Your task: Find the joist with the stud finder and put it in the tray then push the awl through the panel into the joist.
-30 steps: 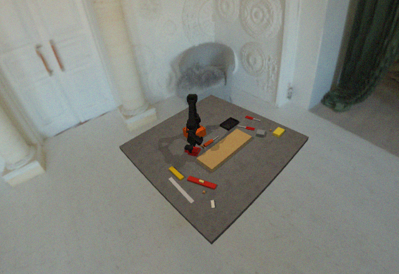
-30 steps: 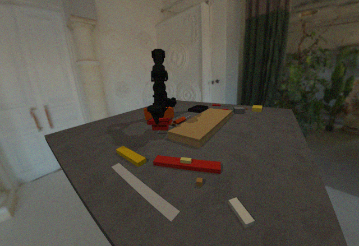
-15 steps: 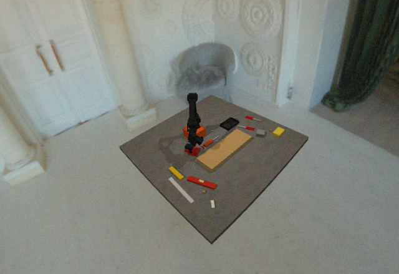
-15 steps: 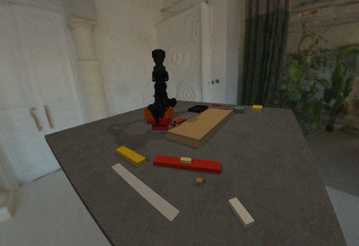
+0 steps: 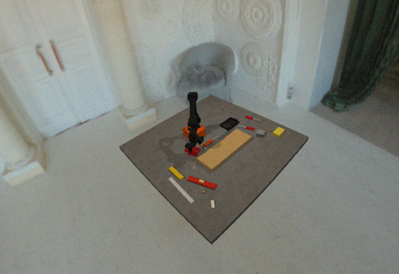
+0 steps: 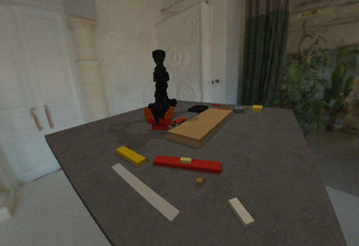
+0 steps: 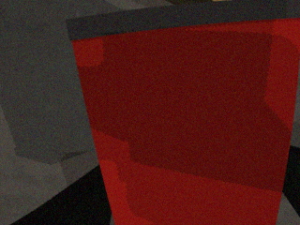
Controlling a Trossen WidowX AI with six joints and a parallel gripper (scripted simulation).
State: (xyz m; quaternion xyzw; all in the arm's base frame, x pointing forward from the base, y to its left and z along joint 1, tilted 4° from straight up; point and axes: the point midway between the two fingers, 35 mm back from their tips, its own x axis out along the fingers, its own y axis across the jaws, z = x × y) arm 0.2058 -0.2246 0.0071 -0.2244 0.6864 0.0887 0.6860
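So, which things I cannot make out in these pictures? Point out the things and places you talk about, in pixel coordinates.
- Joist: top and exterior views, hidden by the wooden panel (image 5: 225,150) (image 6: 202,124).
- Underside of the red stud finder (image 5: 195,152) (image 6: 160,126) (image 7: 187,108): wrist view, its own body hides it.
- Tips of the two red-handled tools: top view, too small.

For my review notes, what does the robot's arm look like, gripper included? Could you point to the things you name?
The arm (image 5: 192,111) (image 6: 160,77) is matte black with an orange base, slim, with blocky, knobbly joints and a squarish top end. Its gripper (image 5: 192,150) is black too, with dark fingers showing at the lower corners of the wrist view. No cable or marking can be made out at this blur.
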